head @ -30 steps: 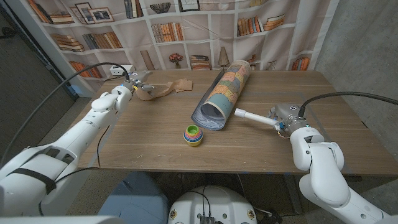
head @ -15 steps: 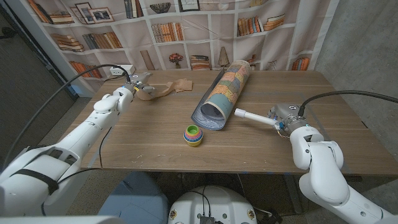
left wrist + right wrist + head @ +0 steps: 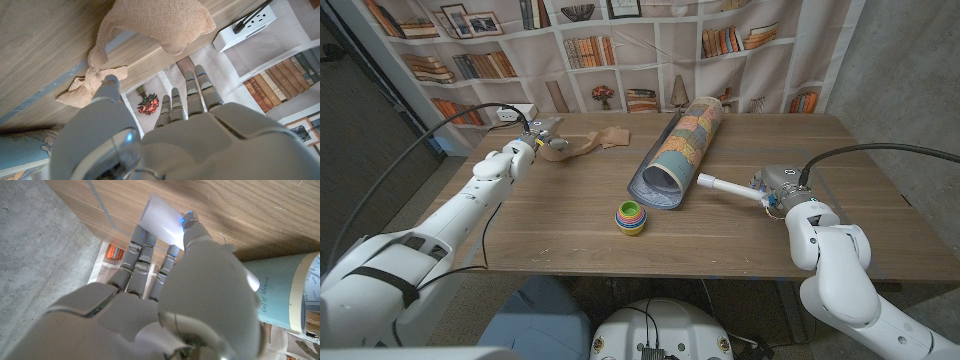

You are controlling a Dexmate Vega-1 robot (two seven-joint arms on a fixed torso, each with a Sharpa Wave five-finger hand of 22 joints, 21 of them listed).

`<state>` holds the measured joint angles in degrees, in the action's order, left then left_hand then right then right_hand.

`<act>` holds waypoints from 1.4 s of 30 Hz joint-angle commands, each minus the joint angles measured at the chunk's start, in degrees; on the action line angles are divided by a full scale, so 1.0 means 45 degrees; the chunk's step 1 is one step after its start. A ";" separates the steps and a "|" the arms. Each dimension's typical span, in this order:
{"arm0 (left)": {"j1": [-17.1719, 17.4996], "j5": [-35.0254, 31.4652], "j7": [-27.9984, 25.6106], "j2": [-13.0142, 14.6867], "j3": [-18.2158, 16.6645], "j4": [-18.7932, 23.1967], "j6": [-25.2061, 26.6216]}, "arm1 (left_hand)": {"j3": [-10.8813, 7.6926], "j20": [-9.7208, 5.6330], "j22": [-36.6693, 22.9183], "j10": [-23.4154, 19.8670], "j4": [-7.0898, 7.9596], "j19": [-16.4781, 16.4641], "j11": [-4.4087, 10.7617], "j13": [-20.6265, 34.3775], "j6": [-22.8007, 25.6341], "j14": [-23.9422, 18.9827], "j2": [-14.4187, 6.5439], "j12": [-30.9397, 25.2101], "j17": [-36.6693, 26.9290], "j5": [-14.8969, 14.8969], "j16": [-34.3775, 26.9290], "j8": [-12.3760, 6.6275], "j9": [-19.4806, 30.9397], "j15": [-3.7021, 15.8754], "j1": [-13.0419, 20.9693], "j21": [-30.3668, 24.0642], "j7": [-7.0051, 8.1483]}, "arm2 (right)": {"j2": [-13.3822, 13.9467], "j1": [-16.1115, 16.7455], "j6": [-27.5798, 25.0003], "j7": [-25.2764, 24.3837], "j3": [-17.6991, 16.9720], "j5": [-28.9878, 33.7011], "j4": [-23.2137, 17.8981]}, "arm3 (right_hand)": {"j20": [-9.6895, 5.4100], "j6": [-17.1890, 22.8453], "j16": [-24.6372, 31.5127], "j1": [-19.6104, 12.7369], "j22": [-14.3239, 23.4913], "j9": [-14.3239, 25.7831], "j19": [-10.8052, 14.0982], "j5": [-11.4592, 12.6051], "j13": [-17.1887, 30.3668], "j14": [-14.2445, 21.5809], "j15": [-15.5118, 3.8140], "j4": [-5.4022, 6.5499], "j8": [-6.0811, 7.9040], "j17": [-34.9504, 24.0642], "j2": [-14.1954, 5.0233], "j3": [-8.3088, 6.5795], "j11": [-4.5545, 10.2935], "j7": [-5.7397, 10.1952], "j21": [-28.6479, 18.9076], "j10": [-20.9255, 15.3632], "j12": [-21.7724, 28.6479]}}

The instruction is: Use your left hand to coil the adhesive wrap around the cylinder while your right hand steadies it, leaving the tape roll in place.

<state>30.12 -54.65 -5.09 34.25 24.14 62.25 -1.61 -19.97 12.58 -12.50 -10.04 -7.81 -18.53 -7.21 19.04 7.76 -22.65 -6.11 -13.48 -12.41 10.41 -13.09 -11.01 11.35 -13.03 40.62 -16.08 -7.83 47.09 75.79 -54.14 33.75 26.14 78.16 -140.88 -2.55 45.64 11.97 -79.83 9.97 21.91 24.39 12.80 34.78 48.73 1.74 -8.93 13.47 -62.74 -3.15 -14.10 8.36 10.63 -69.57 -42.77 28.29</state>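
My left hand (image 3: pixel 542 140) hovers at the far left part of the wooden table (image 3: pixel 570 235), right at the tan knitted adhesive wrap (image 3: pixel 592 142) that lies crumpled there in a loose strip. In the left wrist view my left fingers (image 3: pixel 196 92) reach out straight and close together, and the thumb tip sits at a knotted end of the wrap (image 3: pixel 97 75); I cannot tell whether anything is actually pinched.

My right hand (image 3: pixel 778 190) is at the right side of the table, and my right fingers (image 3: pixel 142 247) are wrapped around a slim white cylinder (image 3: pixel 725 188) that points toward the table's middle.

A large cardboard tube printed with a colourful map (image 3: pixel 682 150) lies on its side across the middle, slanting away from me, its open end just beside the white cylinder's tip. A small stack of rainbow-coloured cups (image 3: pixel 631 217) stands near the front of that tube. The wrap is well apart from the white cylinder.
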 commanded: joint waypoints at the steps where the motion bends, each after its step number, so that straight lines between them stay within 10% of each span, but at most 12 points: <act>1: -0.0018 0.0189 0.0185 -0.0138 -0.0012 -0.0121 0.0360 | -0.0002 -0.0010 0.0004 -0.0034 0.0005 0.0037 -0.0178 0.0050 -0.0047 -0.0102 -0.0153 -0.0043 -0.0022 0.0112 -0.0005 -0.0038 0.0032 -0.0005 0.0025 0.0030 -0.0218 | -0.0006 -0.0141 -0.0138 0.0098 0.0135 0.0020 0.0065 | -0.1268 0.0081 0.0050 -0.0042 0.0021 0.0076 -0.0059 0.0069 0.0070 0.1935 -0.3449 -0.0024 -0.0032 -0.0046 -0.0148 -0.1259 0.0712 0.0037 -0.0109 -0.0746 0.0026; 42: 0.0002 0.0330 -0.0059 -0.0372 0.0177 -0.0581 0.0885 | -0.0041 -0.0133 0.0068 0.0166 -0.0110 -0.0377 -0.0332 0.0109 -0.0099 0.0483 -0.0345 -0.0037 0.0126 0.0120 0.0334 -0.0155 0.0044 -0.0018 0.0192 -0.0078 -0.0397 | -0.0388 -0.0147 0.0093 0.0459 0.0160 0.0484 0.0188 | -0.1233 0.0088 0.0014 -0.0002 0.0016 0.0144 -0.0187 0.0064 0.0163 0.1952 -0.3449 -0.0029 -0.0104 -0.0042 -0.0106 -0.1349 0.0714 0.0042 -0.0298 -0.0786 -0.0106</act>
<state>30.18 -53.03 -5.67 32.98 24.64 60.09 1.59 -20.16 12.09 -12.08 -8.89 -7.99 -19.67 -8.71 19.29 7.08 -20.75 -7.40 -13.48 -11.71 10.41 -11.81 -11.53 11.33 -13.20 41.47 -15.98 -9.32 45.63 74.84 -54.12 35.63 27.37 80.21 -140.14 -2.63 45.63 11.70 -79.81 9.75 22.48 23.64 12.53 35.24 49.00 2.00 -8.93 12.98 -62.74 -3.16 -14.11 8.54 10.62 -70.57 -42.96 27.60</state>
